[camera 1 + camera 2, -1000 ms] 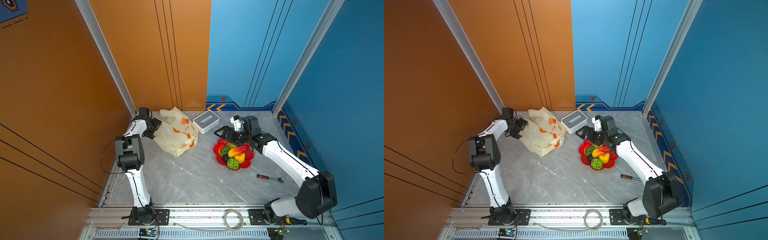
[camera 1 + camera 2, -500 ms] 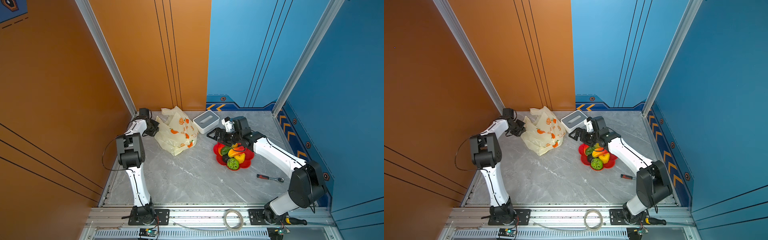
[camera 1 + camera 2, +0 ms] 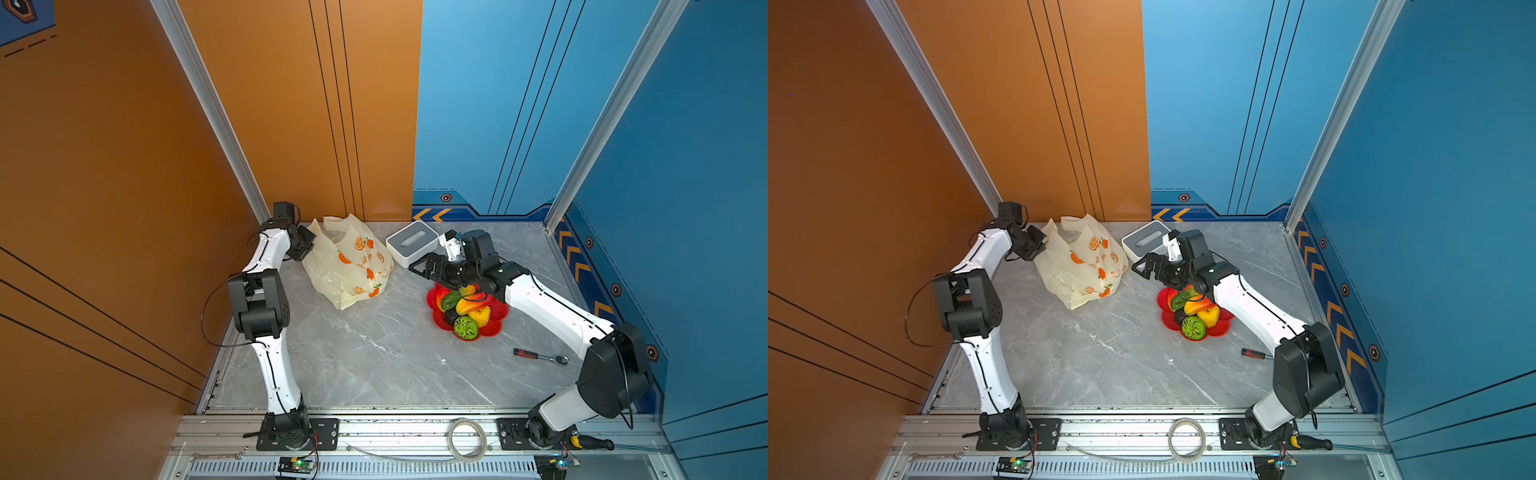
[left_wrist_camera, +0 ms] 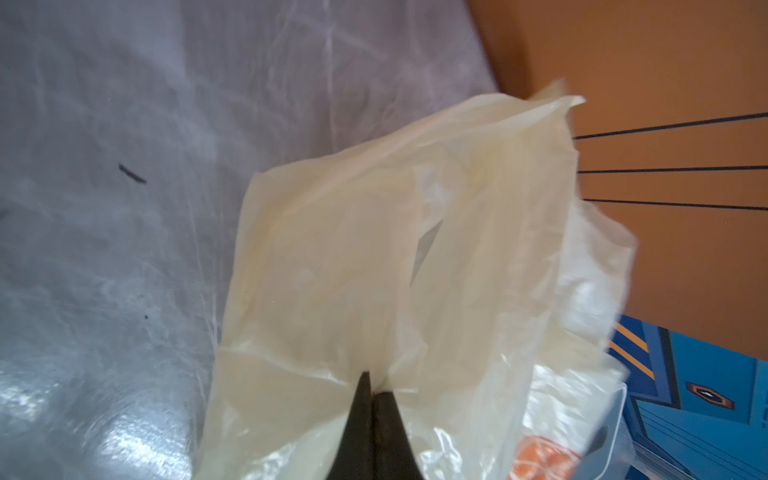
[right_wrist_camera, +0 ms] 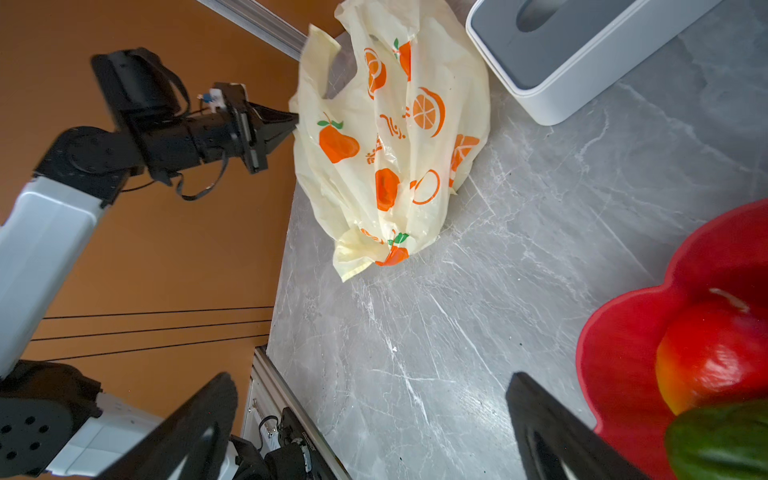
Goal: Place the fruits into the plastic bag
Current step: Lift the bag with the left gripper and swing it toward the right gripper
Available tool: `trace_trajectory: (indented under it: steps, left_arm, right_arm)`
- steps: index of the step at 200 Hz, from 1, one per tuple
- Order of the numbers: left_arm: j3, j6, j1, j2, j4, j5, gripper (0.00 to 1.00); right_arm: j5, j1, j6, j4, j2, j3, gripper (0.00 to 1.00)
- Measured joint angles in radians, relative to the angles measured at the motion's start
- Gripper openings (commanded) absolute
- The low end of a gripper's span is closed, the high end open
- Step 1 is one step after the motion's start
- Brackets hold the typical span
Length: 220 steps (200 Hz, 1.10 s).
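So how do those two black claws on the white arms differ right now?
The left gripper is shut, pinching the thin cream-yellow plastic bag printed with oranges; the right gripper stands wide open, holding nothing. The left gripper is by the orange wall; the right gripper is beside the red flower-shaped dish of glossy toy fruits. Both are black with two fingers.

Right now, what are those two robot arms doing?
The left gripper is pinched shut on the edge of the plastic bag. The right gripper is open and empty, hovering beside the red dish, where the fruits are piled. No fruit has been picked up yet.
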Motion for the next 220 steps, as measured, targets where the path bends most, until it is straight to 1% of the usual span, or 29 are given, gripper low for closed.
trace_trajectory:
  steps: [29,46,63,87,103,124,143,161,178,196,220]
  left_arm:
    - [0.133,0.084,-0.071,-0.088,-0.055,-0.069,0.00]
    - [0.238,0.151,-0.141,-0.126,-0.094,-0.115,0.00]
    - [0.367,0.226,-0.219,-0.131,-0.133,-0.159,0.00]
    - [0.497,0.338,-0.358,-0.139,-0.163,-0.214,0.00]
    - [0.558,0.407,-0.455,-0.139,-0.182,-0.227,0.00]
    - [0.626,0.531,-0.610,-0.139,-0.198,-0.237,0.00]
    - [0.653,0.637,-0.739,-0.142,-0.198,-0.238,0.00]
    - [0.626,0.726,-0.839,-0.172,-0.205,-0.234,0.00]
    - [0.530,0.783,-0.886,-0.250,-0.214,-0.230,0.00]
    - [0.341,0.822,-0.897,-0.397,-0.203,-0.230,0.00]
    - [0.014,0.850,-0.880,-0.646,-0.143,-0.214,0.00]
  right_arm:
    - [0.027,0.002,0.007,-0.017,-0.054,0.000,1.00]
    - [0.040,0.002,0.010,-0.031,-0.109,0.000,1.00]
    - [0.054,0.002,0.011,-0.042,-0.164,0.000,1.00]
    - [0.079,-0.004,0.012,-0.055,-0.258,-0.007,1.00]
    - [0.087,-0.023,0.014,-0.064,-0.317,-0.020,1.00]
    - [0.105,-0.080,0.018,-0.095,-0.403,-0.036,1.00]
    - [0.109,-0.148,0.023,-0.126,-0.482,-0.043,1.00]
    - [0.113,-0.204,0.023,-0.158,-0.554,-0.043,1.00]
    - [0.114,-0.232,0.022,-0.185,-0.606,-0.043,1.00]
    - [0.115,-0.245,0.022,-0.214,-0.645,-0.043,1.00]
    - [0.102,-0.246,0.021,-0.231,-0.669,-0.044,1.00]
